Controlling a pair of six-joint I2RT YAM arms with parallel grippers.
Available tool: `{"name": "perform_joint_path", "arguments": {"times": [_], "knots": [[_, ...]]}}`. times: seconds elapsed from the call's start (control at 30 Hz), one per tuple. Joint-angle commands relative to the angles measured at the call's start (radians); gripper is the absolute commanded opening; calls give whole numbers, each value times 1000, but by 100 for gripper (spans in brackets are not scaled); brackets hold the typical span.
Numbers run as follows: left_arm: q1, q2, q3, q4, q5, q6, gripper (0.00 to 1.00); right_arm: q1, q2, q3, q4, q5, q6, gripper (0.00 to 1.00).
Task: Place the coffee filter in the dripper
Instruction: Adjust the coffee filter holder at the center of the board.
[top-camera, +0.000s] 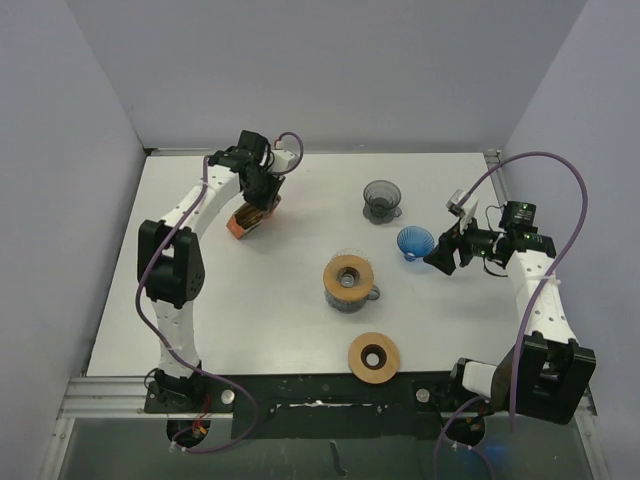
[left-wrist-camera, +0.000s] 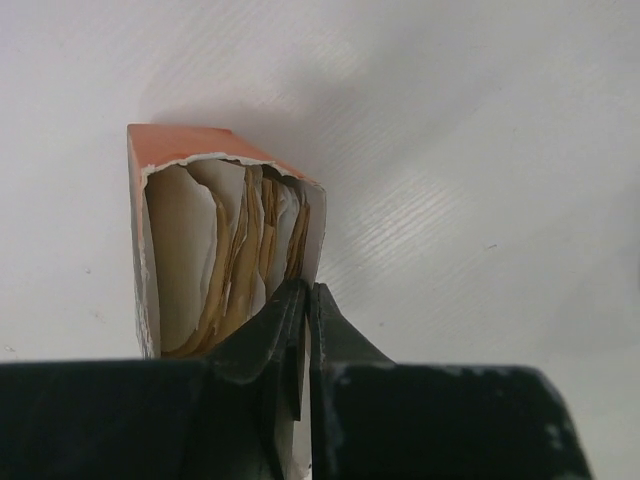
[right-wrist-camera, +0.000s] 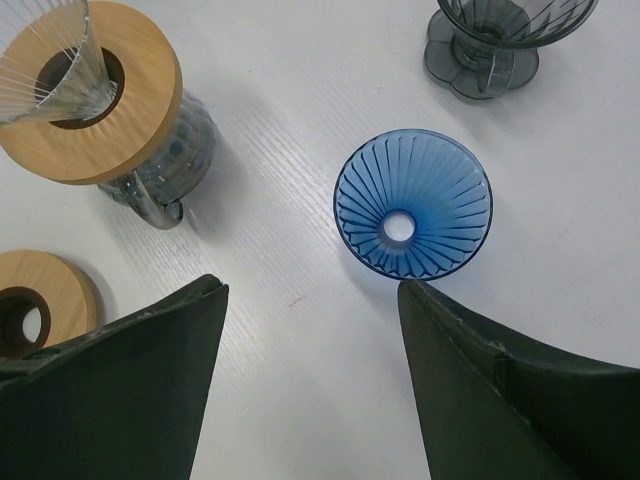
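— So, what holds what on the white worktop (top-camera: 300, 330)?

— Near the far left corner there is an orange box (top-camera: 246, 224), its torn mouth facing the left gripper (left-wrist-camera: 305, 290). It is packed with paper filters (left-wrist-camera: 240, 250), brown and off-white, thin and wavy-edged, pressed together on edge. At the centre, a glass jug (top-camera: 349, 292) with a handle carries a wooden collar (right-wrist-camera: 130, 110). A clear ribbed dripper (right-wrist-camera: 45, 60) sits in the collar's hole.

— And the other drippers?

— A blue dripper (right-wrist-camera: 412, 217), a ribbed funnel with a round hole at its bottom, sits towards the right edge. A grey dripper (top-camera: 381, 200) stands near it, closer to the far edge. A loose wooden ring (top-camera: 374, 357) lies by the near edge.

— What are the grippers doing?

— The left one is at the box mouth, with its fingers clenched together against the box's right-hand wall. I cannot tell whether a sheet is pinched between them. The right gripper (right-wrist-camera: 310, 290) hangs just beside the blue dripper, jaws spread wide, grasping nothing.

— Is anything hard to see?

— From above, the left arm covers the far end of the box, so the filters show clearly only from the left wrist. In the right wrist view, the clear and grey drippers are cut off at the top edge.
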Motion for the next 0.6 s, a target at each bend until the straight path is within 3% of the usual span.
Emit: {"name": "perform_joint_path", "arguments": {"times": [0.0,0.57], "knots": [[3,-70,15,-70,-6,-164,0,-3,6,13,16,-17,-11,70],[-12,-160,-11,-58,-73,-261,0,-3,23,11,20,1,-8,71]]}}
